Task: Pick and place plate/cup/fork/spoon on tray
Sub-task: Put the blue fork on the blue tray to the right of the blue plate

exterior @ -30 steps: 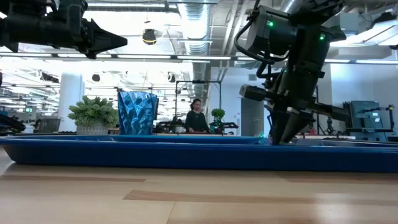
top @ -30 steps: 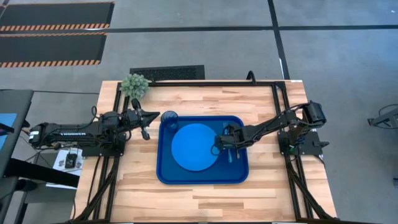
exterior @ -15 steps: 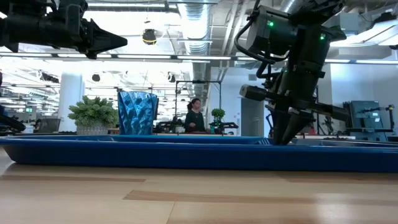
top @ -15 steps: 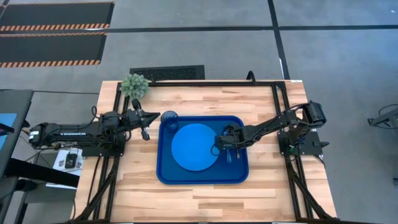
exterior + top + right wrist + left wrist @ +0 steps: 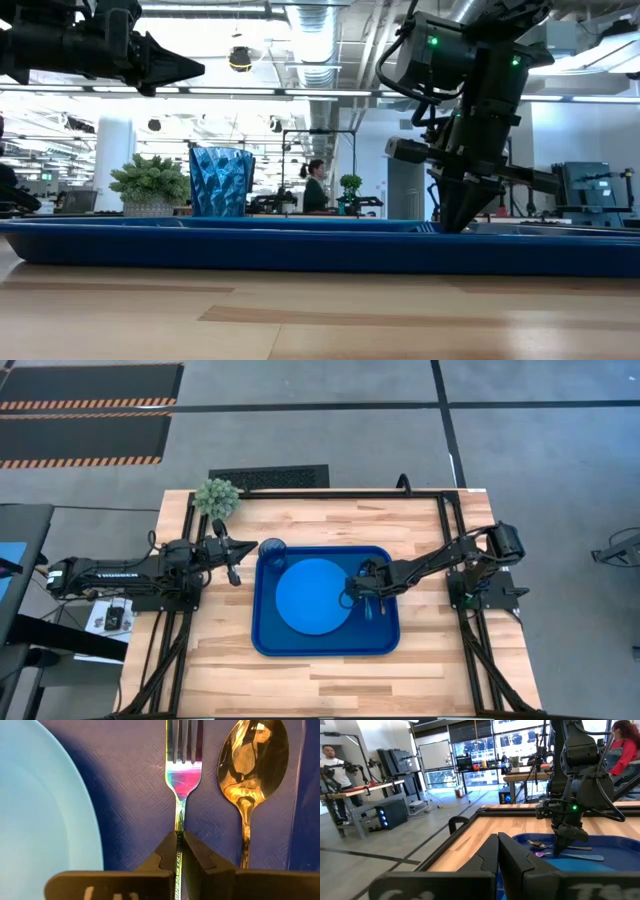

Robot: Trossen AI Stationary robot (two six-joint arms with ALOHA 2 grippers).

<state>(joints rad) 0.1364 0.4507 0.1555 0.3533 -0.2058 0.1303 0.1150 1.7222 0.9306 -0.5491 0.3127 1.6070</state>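
1. The right gripper [image 5: 178, 851] is down inside the tray [image 5: 265, 635], its fingers [image 5: 165, 854] pressed narrowly around the handle of the fork [image 5: 183, 775]. Whether it is only now gripping or about to let go, I can't say from here.
2. The fork lies flat on the tray floor between the plate [image 5: 312, 596] and the spoon [image 5: 248, 770], parallel to the spoon, set out like a table setting.
3. The cup [image 5: 272, 549] stands upright in the tray's corner nearest the left arm, so all four pieces appear to be on the tray.
4. The left gripper [image 5: 235, 550] hovers over the desk [image 5: 330, 520] just beside the tray, fingers together and empty.
5. The tray floor has a fine woven-looking texture; the plate is smooth and matte; the spoon bowl is mirror-bright, and the fork's neck shows a rainbow sheen.
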